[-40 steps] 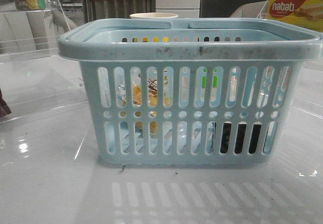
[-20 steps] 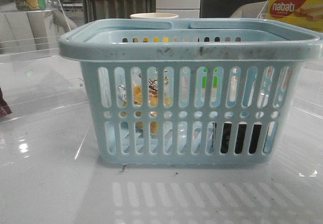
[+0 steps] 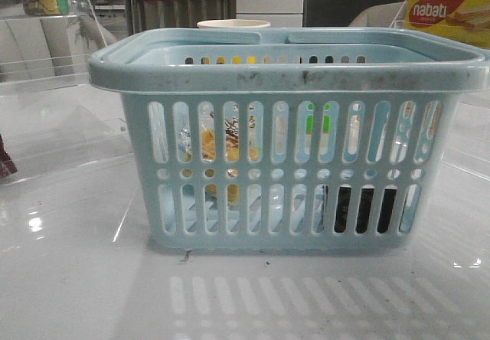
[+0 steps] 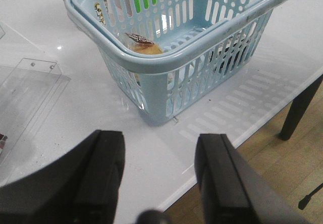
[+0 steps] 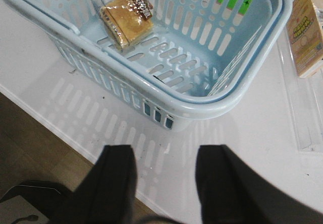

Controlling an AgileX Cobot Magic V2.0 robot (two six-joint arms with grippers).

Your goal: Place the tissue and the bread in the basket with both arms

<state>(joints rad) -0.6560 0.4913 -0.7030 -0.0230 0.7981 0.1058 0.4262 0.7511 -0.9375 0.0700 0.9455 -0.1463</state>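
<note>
The pale blue basket (image 3: 287, 72) stands in the middle of the white table. In the front view the bread (image 3: 222, 145) shows through its left slots and the black tissue (image 3: 364, 210) through its lower right slots. The bread lies on the basket floor in the left wrist view (image 4: 144, 45) and the right wrist view (image 5: 126, 17). The tissue shows dark behind the slots in the left wrist view (image 4: 227, 57) and in the right wrist view. My left gripper (image 4: 159, 153) and right gripper (image 5: 164, 168) are open and empty. Each hangs over the table edge, clear of the basket (image 4: 166, 67) (image 5: 202, 103).
A yellow-and-red nabati box (image 3: 448, 11) and a paper cup (image 3: 233, 24) stand behind the basket. A yellow box (image 5: 305, 30) lies on a clear tray. Another clear acrylic tray (image 4: 30, 82) lies left of the basket. The table edge (image 4: 252, 128) (image 5: 30, 108) is near both grippers.
</note>
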